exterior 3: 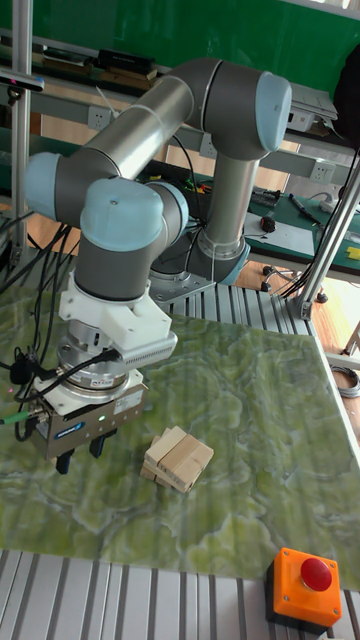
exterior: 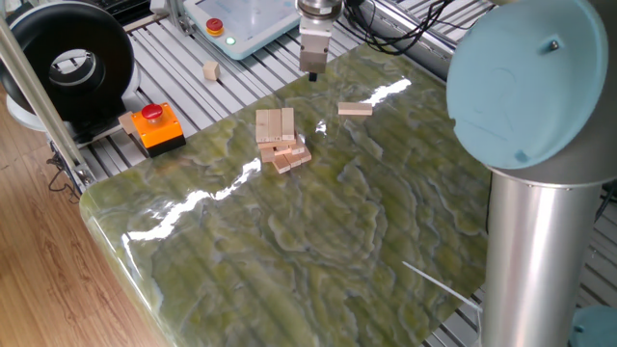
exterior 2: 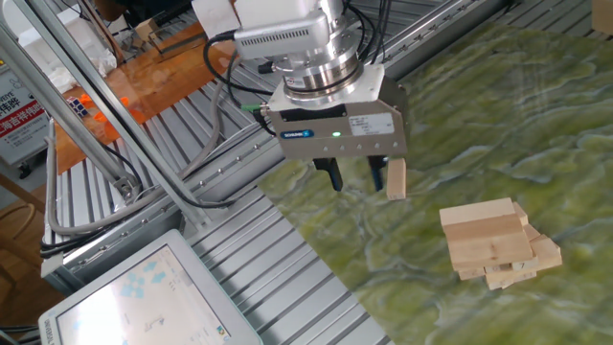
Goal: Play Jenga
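The Jenga stack point(exterior: 281, 138) is a low pile of pale wooden bars near the middle-left of the green table point(exterior: 318, 241); it also shows as the stack point(exterior 2: 490, 241) and the stack point(exterior 3: 177, 459). One loose bar point(exterior: 355, 110) lies flat, apart from the pile, toward the far edge. My gripper point(exterior: 310, 73) hovers open and empty over the table's far edge, left of that bar. In the other fixed view my gripper point(exterior 2: 353, 176) hangs just beside the loose bar point(exterior 2: 397, 179) without holding it. In the tall view my gripper point(exterior 3: 81, 456) is left of the stack and hides the loose bar.
A small wooden cube point(exterior: 210, 70) rests on the metal rails beyond the table. An orange box with a red button point(exterior: 154, 126) stands at the left corner. A teach pendant point(exterior: 246, 19) lies behind. My arm's grey column point(exterior: 540, 231) fills the right side.
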Robot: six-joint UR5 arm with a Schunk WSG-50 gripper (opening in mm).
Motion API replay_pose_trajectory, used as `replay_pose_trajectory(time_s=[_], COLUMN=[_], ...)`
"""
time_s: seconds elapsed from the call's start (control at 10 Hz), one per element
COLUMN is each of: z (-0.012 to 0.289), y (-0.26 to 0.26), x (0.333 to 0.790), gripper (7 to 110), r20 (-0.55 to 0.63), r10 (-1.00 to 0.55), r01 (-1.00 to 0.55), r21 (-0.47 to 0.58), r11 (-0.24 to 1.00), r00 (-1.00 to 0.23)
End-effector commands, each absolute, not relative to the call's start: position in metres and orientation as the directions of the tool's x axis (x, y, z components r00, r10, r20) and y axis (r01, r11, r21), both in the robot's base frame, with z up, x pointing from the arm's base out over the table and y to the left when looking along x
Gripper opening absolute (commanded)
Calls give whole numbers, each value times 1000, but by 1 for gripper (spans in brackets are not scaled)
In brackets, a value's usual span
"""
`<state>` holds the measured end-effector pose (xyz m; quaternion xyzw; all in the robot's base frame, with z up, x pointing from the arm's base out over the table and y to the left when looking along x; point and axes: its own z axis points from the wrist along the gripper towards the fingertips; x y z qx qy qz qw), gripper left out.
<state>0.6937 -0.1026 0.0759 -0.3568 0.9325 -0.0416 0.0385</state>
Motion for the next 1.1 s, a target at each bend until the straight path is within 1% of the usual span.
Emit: replay_pose_trajectory(time_s=[0.0, 0.2, 0.5, 1.0], z=[77, 79, 80, 79], y=[-93, -90, -95, -87], x=[701, 700, 698, 694], gripper=[44, 44, 44, 44], r20=[-74, -82, -71, -82], r10=[-624, -603, -594, -593], r01=[-617, -596, -587, -589], r21=[-99, -91, -106, -69], r11=[781, 798, 803, 805], r00=[-778, -794, -801, -801])
